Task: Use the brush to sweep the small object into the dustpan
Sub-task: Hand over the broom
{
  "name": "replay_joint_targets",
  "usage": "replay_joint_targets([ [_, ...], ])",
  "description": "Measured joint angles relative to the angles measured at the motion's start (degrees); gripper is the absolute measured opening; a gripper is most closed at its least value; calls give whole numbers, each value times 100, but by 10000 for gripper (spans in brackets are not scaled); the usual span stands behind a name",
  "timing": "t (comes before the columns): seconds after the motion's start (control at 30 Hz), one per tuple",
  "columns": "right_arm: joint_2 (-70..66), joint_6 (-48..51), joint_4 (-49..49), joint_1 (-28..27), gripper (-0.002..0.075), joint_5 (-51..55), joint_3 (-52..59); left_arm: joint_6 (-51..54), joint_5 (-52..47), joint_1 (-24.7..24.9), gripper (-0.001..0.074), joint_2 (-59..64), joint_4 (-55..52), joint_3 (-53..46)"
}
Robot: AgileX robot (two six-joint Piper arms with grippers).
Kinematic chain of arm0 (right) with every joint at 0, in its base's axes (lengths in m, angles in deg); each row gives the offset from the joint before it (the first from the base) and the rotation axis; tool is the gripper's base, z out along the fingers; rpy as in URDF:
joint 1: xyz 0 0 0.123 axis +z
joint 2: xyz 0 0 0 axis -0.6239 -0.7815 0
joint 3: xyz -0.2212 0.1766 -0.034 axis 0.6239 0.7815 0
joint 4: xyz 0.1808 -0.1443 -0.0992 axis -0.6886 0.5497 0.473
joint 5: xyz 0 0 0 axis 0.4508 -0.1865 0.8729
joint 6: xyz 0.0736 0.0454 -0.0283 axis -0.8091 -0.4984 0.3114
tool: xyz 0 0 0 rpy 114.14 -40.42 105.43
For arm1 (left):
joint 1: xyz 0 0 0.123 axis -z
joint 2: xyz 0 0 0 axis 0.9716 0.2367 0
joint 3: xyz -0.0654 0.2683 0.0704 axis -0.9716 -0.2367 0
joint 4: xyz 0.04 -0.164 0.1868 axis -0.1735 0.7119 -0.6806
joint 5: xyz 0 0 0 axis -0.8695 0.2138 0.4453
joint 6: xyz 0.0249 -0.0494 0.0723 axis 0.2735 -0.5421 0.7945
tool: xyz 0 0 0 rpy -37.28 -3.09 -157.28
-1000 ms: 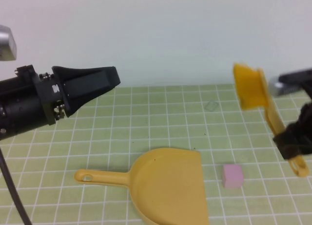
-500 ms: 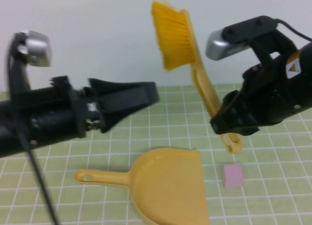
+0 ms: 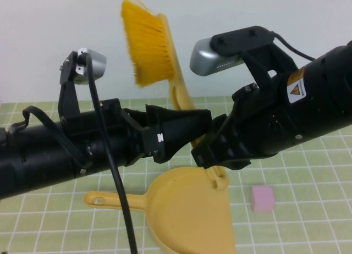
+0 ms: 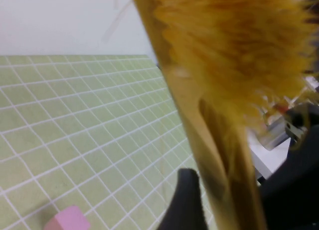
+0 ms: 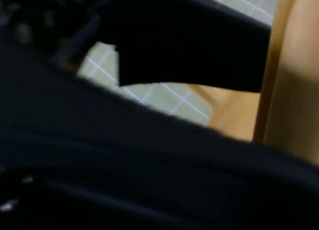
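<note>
The brush (image 3: 146,45) stands nearly upright above the table, with its orange bristles at the top and its pale handle running down. My right gripper (image 3: 218,153) is shut on the lower handle, above the dustpan. My left gripper (image 3: 193,126) reaches in from the left and is open. In the left wrist view its dark fingers (image 4: 187,202) flank the brush handle (image 4: 227,190), with slim gaps showing. The yellow dustpan (image 3: 187,210) lies flat on the mat, its handle pointing left. The small object, a pink cube (image 3: 262,198), sits on the mat just right of the scoop. The cube (image 4: 70,220) also shows in the left wrist view.
A green gridded mat (image 3: 308,171) covers the table, with a white wall behind it. Both black arms cross over the middle, each carrying a silver wrist camera (image 3: 88,65). The right wrist view is mostly filled with dark arm parts.
The right arm has carried the brush leftward and higher, to above the dustpan. The left arm has swung right to meet it, and its jaws now flank the handle. Dustpan and cube have not moved.
</note>
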Motion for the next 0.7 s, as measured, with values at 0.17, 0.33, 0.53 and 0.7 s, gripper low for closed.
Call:
replay_joint_targets([
  [0.17,0,179,-413,0,2,-116,0,0,25,0,501,0,0,0],
  [0.33,-169,466,-731,0,2,-125,0,-26,216,0,465,0,0,0],
  [0.53,-356,848,-1191,10,2,-150,0,-262,462,0,399,0,0,0],
  [0.7,-441,886,-1204,65,2,-158,0,-316,626,-10,214,0,0,0],
])
